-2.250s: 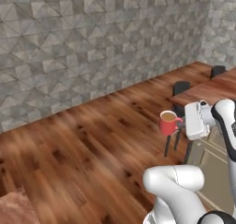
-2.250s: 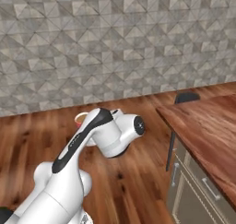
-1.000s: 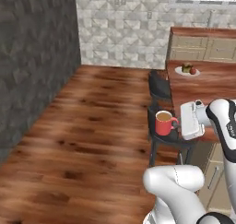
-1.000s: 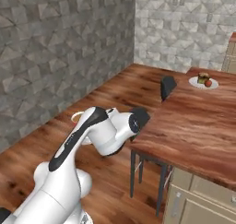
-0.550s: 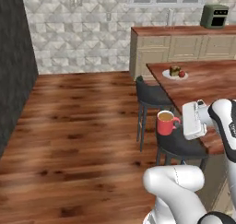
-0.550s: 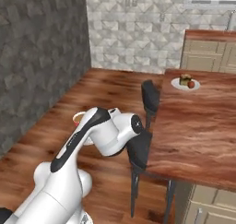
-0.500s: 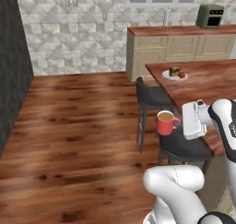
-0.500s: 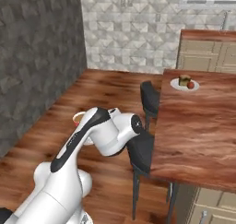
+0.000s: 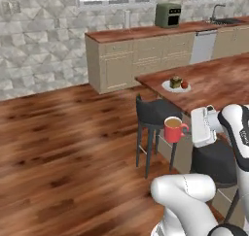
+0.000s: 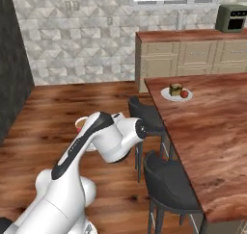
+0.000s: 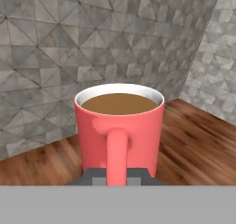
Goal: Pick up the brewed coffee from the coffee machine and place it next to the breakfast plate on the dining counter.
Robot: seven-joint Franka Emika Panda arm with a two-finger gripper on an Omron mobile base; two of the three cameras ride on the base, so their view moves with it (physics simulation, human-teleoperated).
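kitchen with grey tiled walls and a reddish wood plank floor (image 9: 58,147), where a long reddish-brown wood-grain dining counter (image 10: 212,132) with dark stools (image 10: 169,180) along its near edge carries a round white breakfast plate (image 10: 176,94) with a brownish pastry and a small red fruit close to its far corner. the white arm's two-finger gripper (image 9: 187,129) is pinching the handle of a small red mug of brown coffee (image 9: 173,129), held upright in the air over the floor beside a stool, off the counter's near edge and well apart from the plate. a green boxy appliance (image 9: 168,15) sits on the far worktop's back edge.
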